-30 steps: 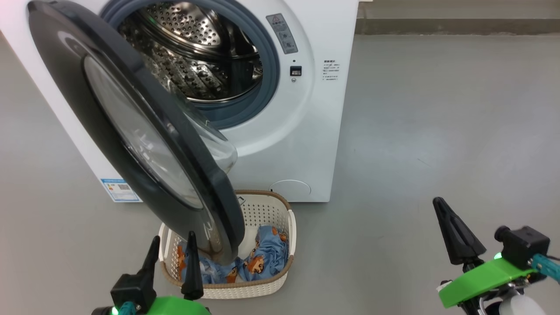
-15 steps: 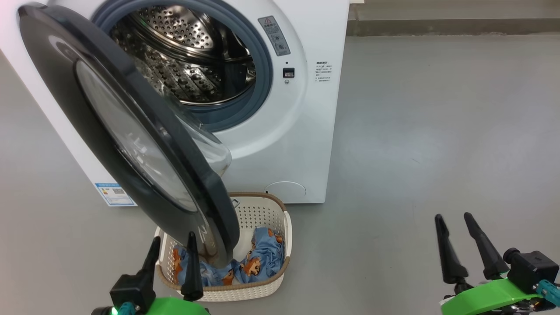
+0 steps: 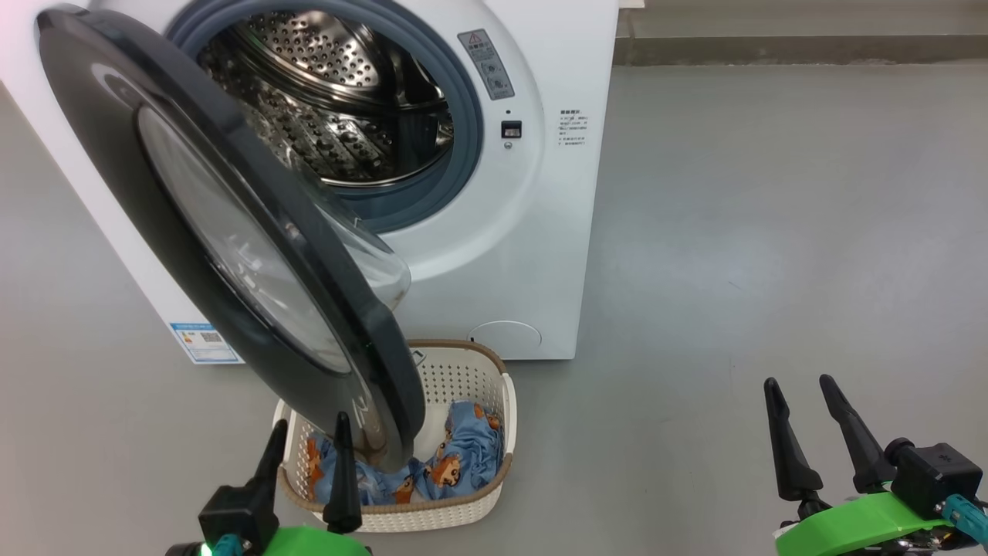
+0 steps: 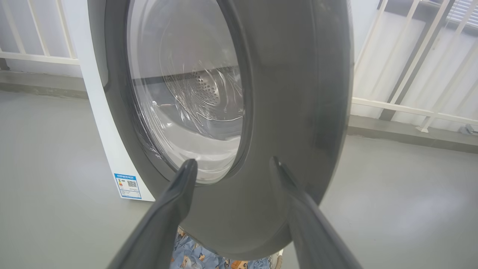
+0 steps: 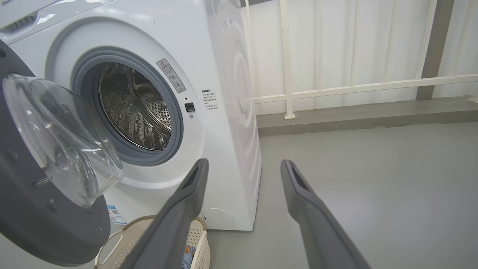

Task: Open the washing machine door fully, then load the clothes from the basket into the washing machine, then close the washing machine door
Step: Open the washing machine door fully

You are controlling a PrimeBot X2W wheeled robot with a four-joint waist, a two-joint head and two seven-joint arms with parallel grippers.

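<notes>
The white washing machine (image 3: 540,232) (image 5: 224,112) stands ahead with its steel drum (image 3: 332,108) (image 5: 134,112) exposed. Its black-rimmed door (image 3: 231,232) (image 4: 291,93) (image 5: 44,209) hangs about half open, its lower edge over the basket (image 3: 505,401) (image 5: 198,239). Light-blue bear-print clothes (image 3: 459,452) (image 4: 190,256) lie in the basket, partly hidden by the door. My left gripper (image 3: 309,436) (image 4: 231,164) is open, just in front of the door's lower rim, holding nothing. Over bare floor at the lower right my right gripper (image 3: 799,394) (image 5: 242,164) is open and empty.
Grey floor (image 3: 772,232) spreads to the right of the machine. A white railing (image 5: 354,87) and a low kerb (image 5: 354,116) run behind it. A blue label (image 3: 202,342) sits low on the machine's left corner.
My right gripper has opened from fully closed and sunk lower in view. The head camera shifted slightly. The door, basket and left gripper stay as they were.
</notes>
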